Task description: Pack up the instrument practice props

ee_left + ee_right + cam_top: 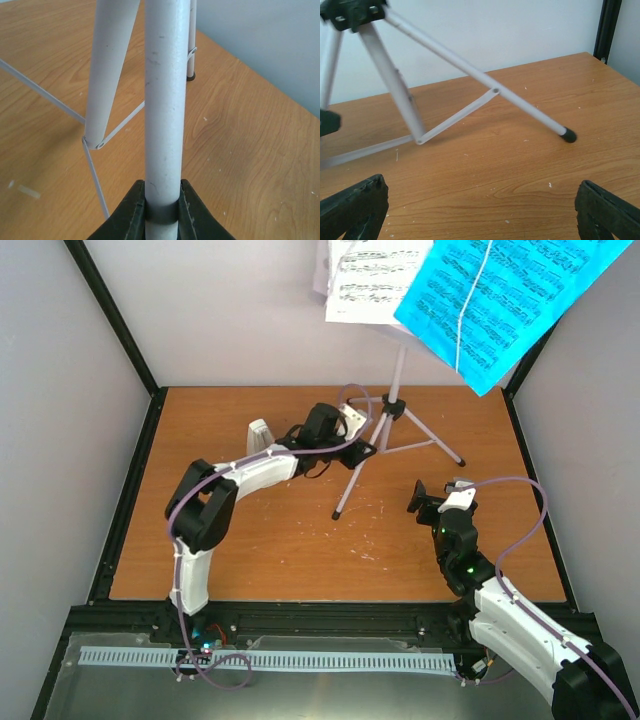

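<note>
The lilac tripod music stand (397, 375) stands at the back middle of the table, its top cut off by the frame. It carries white sheet-music pages (372, 280) and a bright-blue page (500, 300). My left gripper (362, 445) is shut on the stand's front-left leg (162, 100); in the left wrist view the gripper (162, 192) has both fingers pressed against the tube. The small white metronome (260, 434) sits behind the left arm, partly hidden. My right gripper (436, 496) is open and empty, right of the stand. In the right wrist view the gripper (480, 215) faces the stand's right leg (520, 102).
The wooden table (300, 550) is walled by grey panels on three sides with black frame posts (115, 315). The stand's right leg ends in a black foot (568, 135). A perforated rail (270, 660) runs along the near edge by the arm bases.
</note>
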`<state>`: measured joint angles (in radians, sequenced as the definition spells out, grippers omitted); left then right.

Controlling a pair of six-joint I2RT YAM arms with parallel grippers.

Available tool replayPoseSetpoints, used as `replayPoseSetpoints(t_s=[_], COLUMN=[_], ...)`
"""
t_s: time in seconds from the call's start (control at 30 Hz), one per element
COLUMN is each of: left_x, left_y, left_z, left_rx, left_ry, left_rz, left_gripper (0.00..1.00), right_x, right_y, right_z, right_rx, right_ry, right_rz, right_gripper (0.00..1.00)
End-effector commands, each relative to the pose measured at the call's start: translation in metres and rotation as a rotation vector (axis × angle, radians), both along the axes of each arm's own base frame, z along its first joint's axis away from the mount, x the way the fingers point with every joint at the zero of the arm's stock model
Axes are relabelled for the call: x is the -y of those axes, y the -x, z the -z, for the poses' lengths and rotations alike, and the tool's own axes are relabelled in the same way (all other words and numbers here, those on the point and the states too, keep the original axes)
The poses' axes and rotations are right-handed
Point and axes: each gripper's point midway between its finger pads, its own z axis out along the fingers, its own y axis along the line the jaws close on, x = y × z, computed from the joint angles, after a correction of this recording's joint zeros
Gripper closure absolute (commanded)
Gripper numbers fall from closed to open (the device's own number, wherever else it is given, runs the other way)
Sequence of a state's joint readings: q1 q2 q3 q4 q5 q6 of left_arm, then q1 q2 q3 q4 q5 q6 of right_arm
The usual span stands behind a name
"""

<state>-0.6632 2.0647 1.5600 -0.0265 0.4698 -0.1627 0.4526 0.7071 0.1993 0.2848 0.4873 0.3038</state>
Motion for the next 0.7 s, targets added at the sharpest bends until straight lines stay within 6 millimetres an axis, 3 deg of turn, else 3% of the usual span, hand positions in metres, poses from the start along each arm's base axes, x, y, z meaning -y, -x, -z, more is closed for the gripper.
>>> replayPoseSetpoints(t_s=[0.0,0.03,0.23,0.33,0.43,0.53,0.67], left_x=[-0.039,-0.049,-0.077,-0.083,-0.076,-0.061,-0.05], left_y=[-0.002,0.0,0.017,0.021,0.03,0.041,0.046], left_z=[-0.041,-0.046,-0.028,-0.026,-0.029,-0.031,-0.023], left_rx=[-0.015,-0.02,-0.09,-0.124,-0.169,-0.188,-0.216], left_ry=[0.072,0.081,0.063,0.074,0.117,0.142,0.124], left_rz=[-0.249,-0.3,-0.408,-0.441,-0.43,-0.377,-0.329], left_gripper=[1.0,1.0,1.0,1.0,0.99,0.76,0.62], right_x=[0.004,0.003,0.001,0.002,0.004,0.004,0.0], right_y=[0.0,0.0,0.0,0.0,0.0,0.0,0.0], right_z=[-0.004,-0.005,-0.003,-0.002,-0.001,-0.001,-0.002], right_rx=[0.02,0.023,0.022,0.018,0.014,0.016,0.017], right_ry=[-0.029,-0.031,-0.028,-0.026,-0.022,-0.024,-0.034], right_rz=[0.018,0.017,0.005,0.01,0.016,0.02,-0.002], right_gripper=[0.0,0.0,0.0,0.0,0.0,0.0,0.0])
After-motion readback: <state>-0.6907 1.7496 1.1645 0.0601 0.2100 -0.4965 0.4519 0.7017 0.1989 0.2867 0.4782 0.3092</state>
